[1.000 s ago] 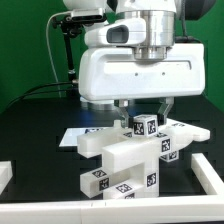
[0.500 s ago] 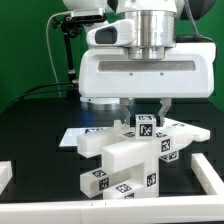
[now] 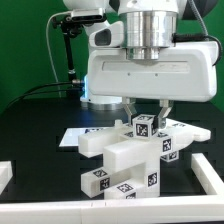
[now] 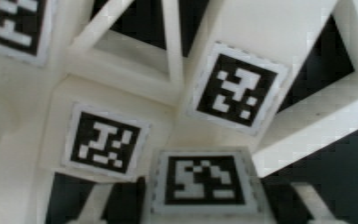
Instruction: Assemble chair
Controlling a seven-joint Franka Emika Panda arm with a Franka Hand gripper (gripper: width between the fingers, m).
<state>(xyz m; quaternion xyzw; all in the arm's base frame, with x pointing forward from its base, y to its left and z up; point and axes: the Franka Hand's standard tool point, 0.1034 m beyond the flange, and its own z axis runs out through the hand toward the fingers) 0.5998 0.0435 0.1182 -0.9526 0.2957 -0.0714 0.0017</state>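
The chair (image 3: 120, 152) stands mid-table as a cluster of joined chunky white pieces with black-and-white tags. A small tagged block (image 3: 145, 126) sits on top of it. My gripper (image 3: 146, 112) hangs straight above, one finger against each side of that block, shut on it. The wrist view is filled by slotted white frames (image 4: 140, 40) and several tags. The block's tag (image 4: 202, 180) lies between my jaws, and my fingers show on both sides of it.
The marker board (image 3: 72, 135) lies flat behind the chair toward the exterior view's left. A white rail (image 3: 110, 212) runs along the front edge, with white pieces at the left (image 3: 5, 176) and right (image 3: 210, 170) edges. A dark stand (image 3: 65, 50) rises at the back left.
My fingers have drawn in from a wider stance onto the sides of the top block. The arm has not shifted sideways. The chair has not moved.
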